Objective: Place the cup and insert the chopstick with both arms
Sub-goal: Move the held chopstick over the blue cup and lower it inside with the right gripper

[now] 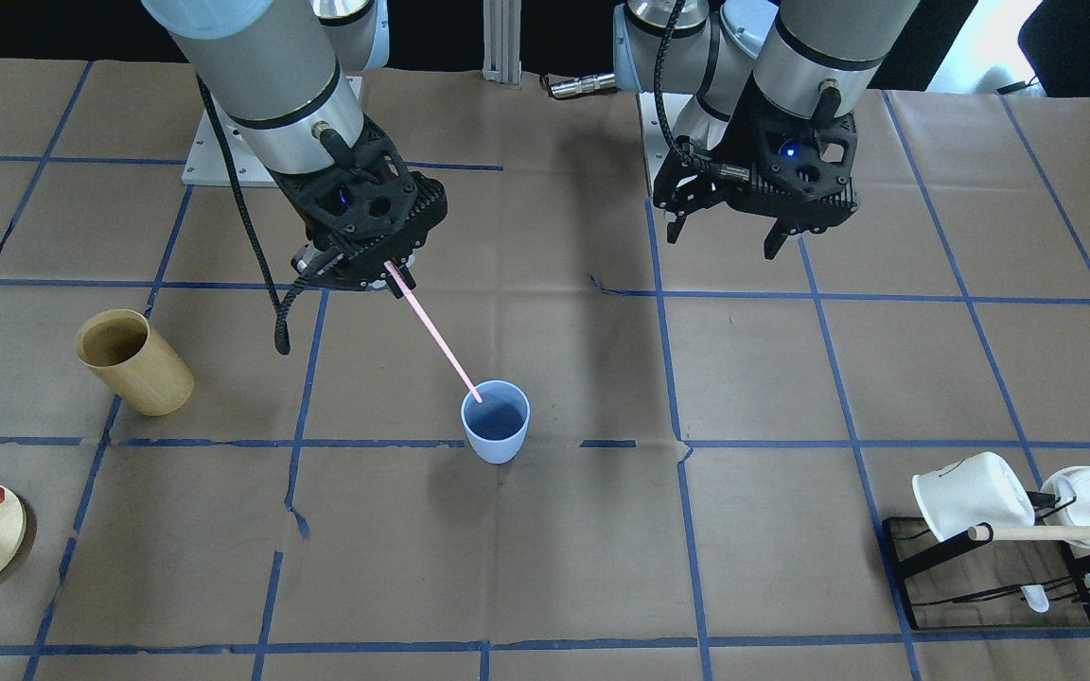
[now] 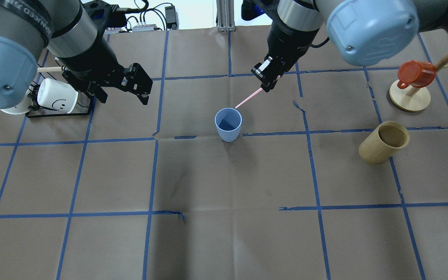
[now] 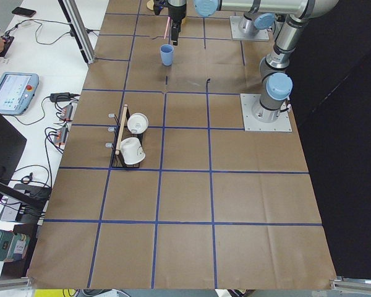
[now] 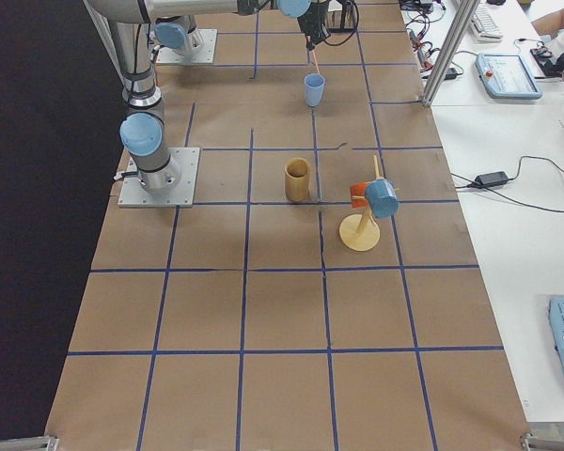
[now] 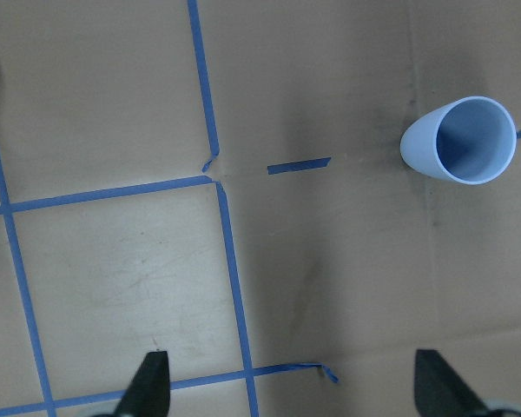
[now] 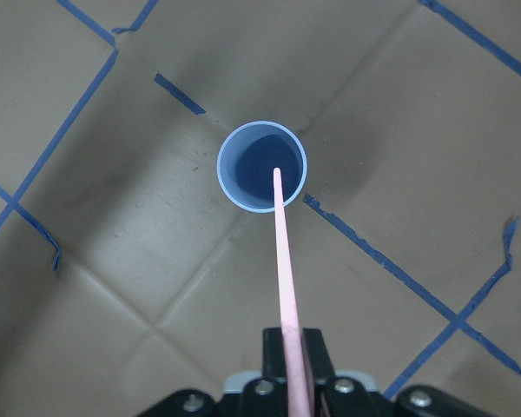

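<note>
The light blue cup (image 2: pixel 228 124) stands upright on the brown paper near the table's middle; it also shows in the front view (image 1: pixel 496 423). My right gripper (image 1: pixel 398 279) is shut on the upper end of the pale pink chopstick (image 1: pixel 436 336) and holds it slanted down toward the cup. In the right wrist view the chopstick (image 6: pixel 282 252) has its tip over the opening of the cup (image 6: pixel 243 187). I cannot tell whether the tip is below the rim. My left gripper (image 2: pixel 123 100) is open and empty, raised well to the left of the cup (image 5: pixel 460 139).
A tan bamboo cup (image 2: pixel 383 142) stands upright to the right. A red mug (image 2: pixel 414 74) hangs on a wooden stand at the far right. A black rack (image 2: pixel 58 112) with white mugs (image 2: pixel 56 99) and a wooden dowel (image 1: pixel 1065 532) sits ahead of my left gripper.
</note>
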Robot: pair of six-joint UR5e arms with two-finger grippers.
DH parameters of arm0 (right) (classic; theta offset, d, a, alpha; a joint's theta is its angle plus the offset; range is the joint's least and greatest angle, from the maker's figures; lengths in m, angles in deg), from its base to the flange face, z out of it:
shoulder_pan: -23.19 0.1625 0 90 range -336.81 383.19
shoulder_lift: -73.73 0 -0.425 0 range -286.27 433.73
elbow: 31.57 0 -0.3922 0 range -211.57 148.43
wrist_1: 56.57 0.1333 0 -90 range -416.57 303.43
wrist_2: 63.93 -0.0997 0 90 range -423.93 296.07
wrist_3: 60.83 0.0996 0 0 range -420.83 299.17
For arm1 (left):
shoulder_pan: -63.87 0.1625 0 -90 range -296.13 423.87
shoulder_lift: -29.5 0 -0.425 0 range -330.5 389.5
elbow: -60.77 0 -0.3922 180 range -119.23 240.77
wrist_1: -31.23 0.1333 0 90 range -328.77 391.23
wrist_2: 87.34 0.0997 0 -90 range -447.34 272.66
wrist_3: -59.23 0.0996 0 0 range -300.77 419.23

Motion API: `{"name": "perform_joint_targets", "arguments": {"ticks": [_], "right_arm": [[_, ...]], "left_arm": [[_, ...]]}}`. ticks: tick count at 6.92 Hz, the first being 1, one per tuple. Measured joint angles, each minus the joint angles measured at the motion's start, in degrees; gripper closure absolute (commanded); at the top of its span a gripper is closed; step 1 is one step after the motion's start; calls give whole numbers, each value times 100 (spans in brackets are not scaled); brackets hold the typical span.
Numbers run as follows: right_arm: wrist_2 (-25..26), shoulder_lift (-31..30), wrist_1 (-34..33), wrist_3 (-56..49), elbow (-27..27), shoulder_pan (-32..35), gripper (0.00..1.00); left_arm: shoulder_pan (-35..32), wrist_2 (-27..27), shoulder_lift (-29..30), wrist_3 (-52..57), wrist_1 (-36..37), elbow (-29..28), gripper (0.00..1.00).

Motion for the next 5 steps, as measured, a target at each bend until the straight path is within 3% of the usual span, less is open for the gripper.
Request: {"name": "perform_joint_targets", "arguments": {"ticks": [4,5], "right_arm": [[-32,222,-62,281,218,234,88],[-33,234,-76,287,254,236,74]], "left_arm": [[69,6,-88,-5,16,41,0],[82,2,-91,-10,18,38,0]]}}
